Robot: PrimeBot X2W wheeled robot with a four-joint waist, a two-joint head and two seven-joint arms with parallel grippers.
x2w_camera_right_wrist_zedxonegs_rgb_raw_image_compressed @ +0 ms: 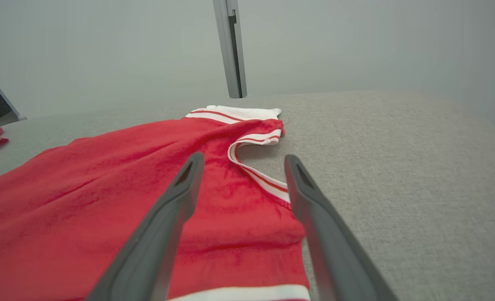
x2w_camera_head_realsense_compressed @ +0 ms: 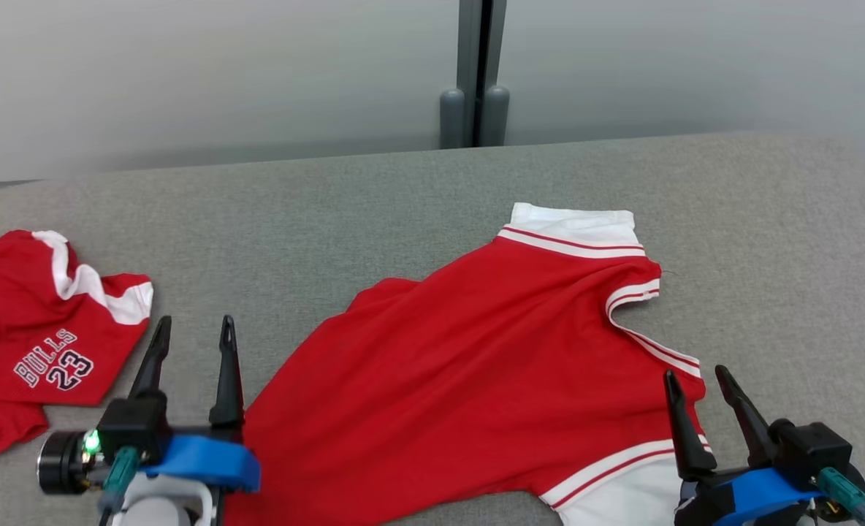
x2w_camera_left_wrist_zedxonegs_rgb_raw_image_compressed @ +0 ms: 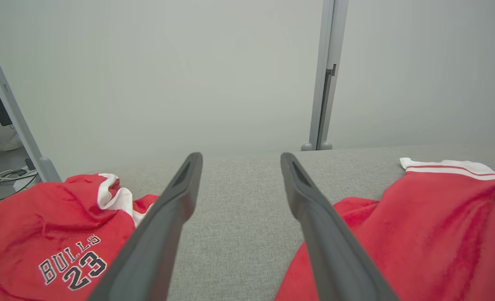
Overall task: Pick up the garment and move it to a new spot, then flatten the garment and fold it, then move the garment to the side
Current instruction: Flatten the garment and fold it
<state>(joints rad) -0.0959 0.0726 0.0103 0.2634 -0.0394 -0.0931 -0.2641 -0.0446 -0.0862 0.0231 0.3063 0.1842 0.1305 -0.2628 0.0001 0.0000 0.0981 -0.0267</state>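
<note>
One red garment [x2w_camera_head_realsense_compressed: 476, 380], white-trimmed, spread on grey fabric surface [x2w_camera_head_realsense_compressed: 330, 219]. Left of garment: crumpled red jersey [x2w_camera_head_realsense_compressed: 31, 329] lettered "BULLS 23". Left tool [x2w_camera_head_realsense_compressed: 195, 321] and right tool [x2w_camera_head_realsense_compressed: 695, 372] at garment's near corners, both wide, empty. Beyond garment: pale wall [x2w_camera_head_realsense_compressed: 184, 73].

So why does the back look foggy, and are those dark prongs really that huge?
Head view: soft, even light, no glare; the wall looks hazy while the spread jersey is sharp. Left wrist view: the wide lens swells the left fingers, which are blurred near the bottom edge. Right wrist view: same stretch on the right fingers, corners darker.
</note>
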